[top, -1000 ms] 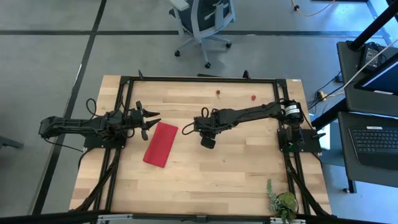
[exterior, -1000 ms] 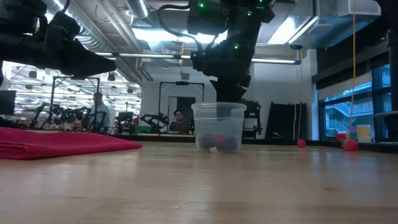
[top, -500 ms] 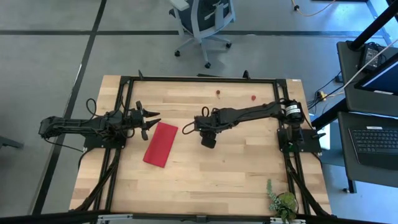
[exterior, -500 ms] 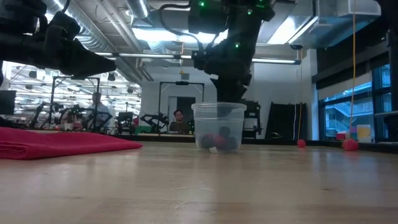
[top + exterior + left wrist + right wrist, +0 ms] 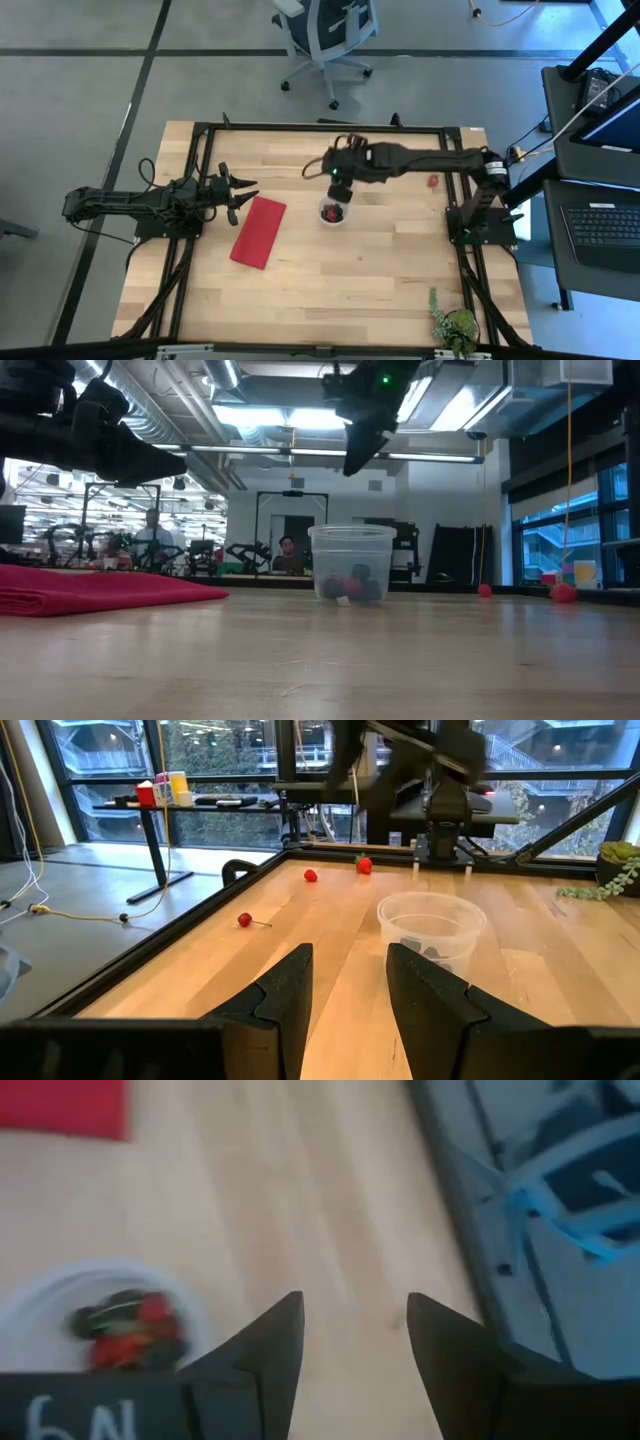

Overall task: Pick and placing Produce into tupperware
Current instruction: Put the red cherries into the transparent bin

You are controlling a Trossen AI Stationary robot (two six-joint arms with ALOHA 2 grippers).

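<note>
The tupperware (image 5: 333, 212) is a small clear round cup that stands on its base mid-table, also in the low view (image 5: 352, 563) and both wrist views (image 5: 431, 925) (image 5: 40, 1305). Dark cherries and red berries (image 5: 128, 1327) lie in its bottom (image 5: 346, 588). Loose produce lies on the wood: a stemmed cherry (image 5: 244, 920), and two red berries (image 5: 311, 875) (image 5: 364, 865), one of them near the right arm (image 5: 432, 181). My right gripper (image 5: 338, 188) (image 5: 345, 1335) hangs open above and just beyond the cup's far side. My left gripper (image 5: 243, 193) (image 5: 350, 990) waits open, left of the cup.
A folded magenta cloth (image 5: 258, 231) lies flat between my left gripper and the cup. A small green plant (image 5: 455, 325) sits at the near right corner. A black frame (image 5: 320, 127) runs around the table. Bare wood stretches toward the near edge.
My right gripper has risen from just over the cup and drawn back toward the far edge, and its arm has swung round with it. The cup has stayed where it stood, with the fruit in it. My left arm has kept still.
</note>
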